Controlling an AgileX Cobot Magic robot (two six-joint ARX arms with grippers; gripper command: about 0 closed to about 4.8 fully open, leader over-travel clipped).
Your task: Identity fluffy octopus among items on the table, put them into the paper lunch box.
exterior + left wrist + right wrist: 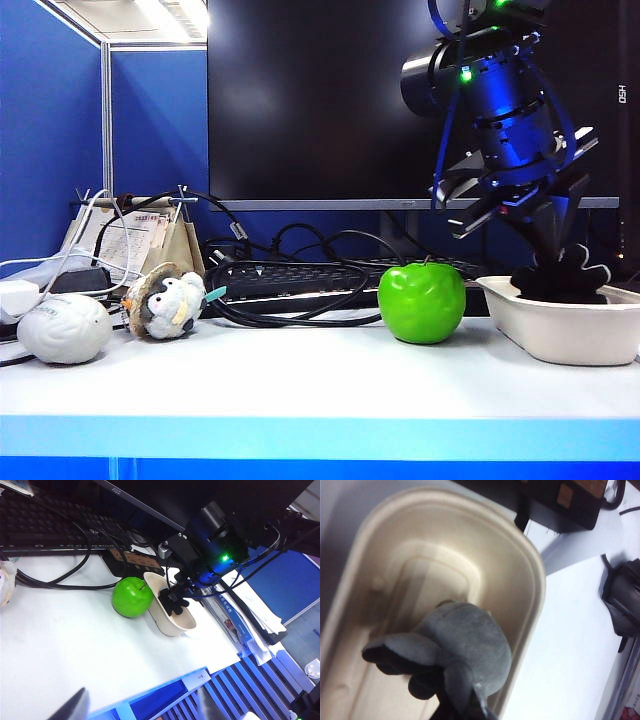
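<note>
The fluffy octopus (462, 652) hangs over the inside of the paper lunch box (532, 580), grey body rounded and dark tentacles spread, pinched from above by the closed right gripper (465, 707). Beside the box lies the white desk (570, 645), with dark cables at its edge.

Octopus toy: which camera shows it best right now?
The right wrist view: the octopus is large in the picture, hanging over the lunch box in the shut right hand. The exterior view shows only its dark underside above the rim; the left wrist view shows a small dark shape.
</note>
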